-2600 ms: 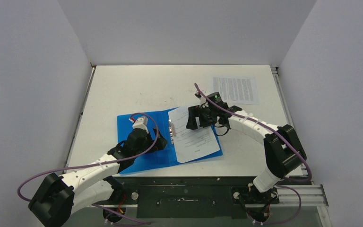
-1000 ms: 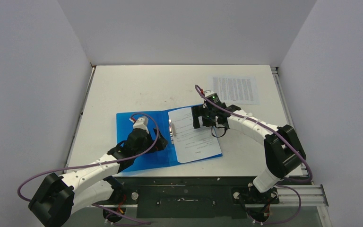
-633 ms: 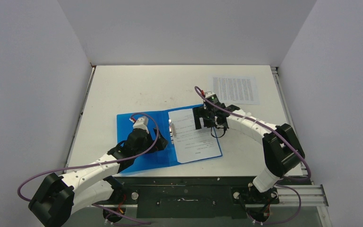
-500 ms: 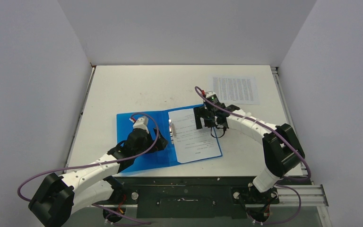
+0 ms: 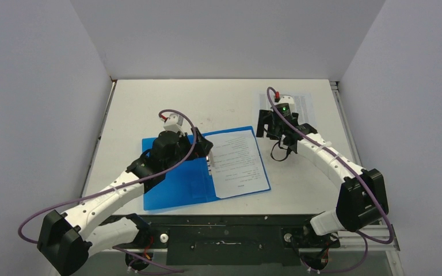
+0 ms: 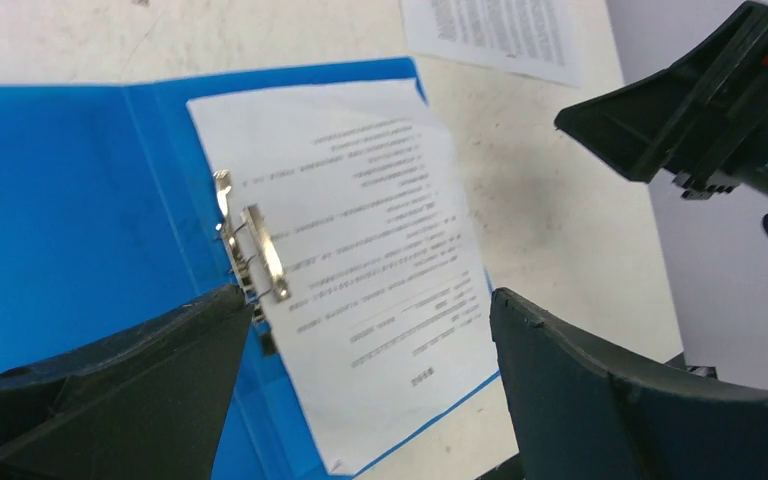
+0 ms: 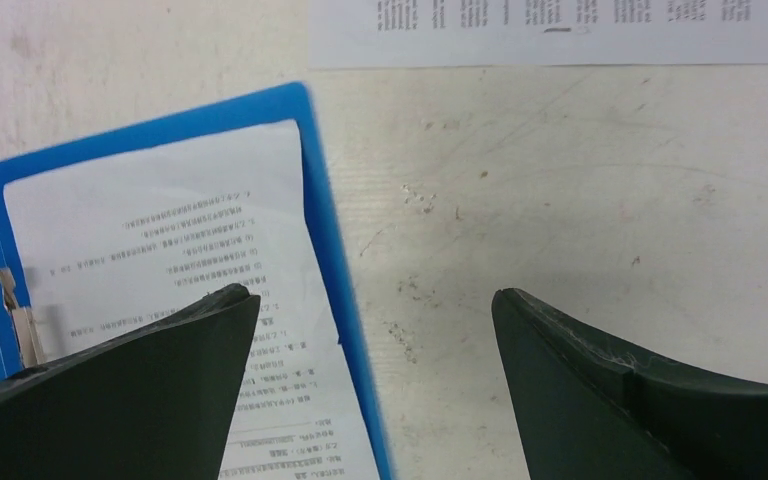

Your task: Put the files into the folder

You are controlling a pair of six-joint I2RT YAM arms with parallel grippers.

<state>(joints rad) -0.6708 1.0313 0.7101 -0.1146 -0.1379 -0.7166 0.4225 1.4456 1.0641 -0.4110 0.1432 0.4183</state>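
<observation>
In the open folder lies sheet 1, beyond its far-right corner sheet 2; left gripper above it, right gripper beside it, both spread apart.

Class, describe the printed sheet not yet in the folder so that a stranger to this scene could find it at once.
Start at the white table, then go to its far right corner, beyond the open bright blue plastic folder. The white paper sheet of dense black print lies there on bare tabletop; its twin lies inside the folder.
</observation>
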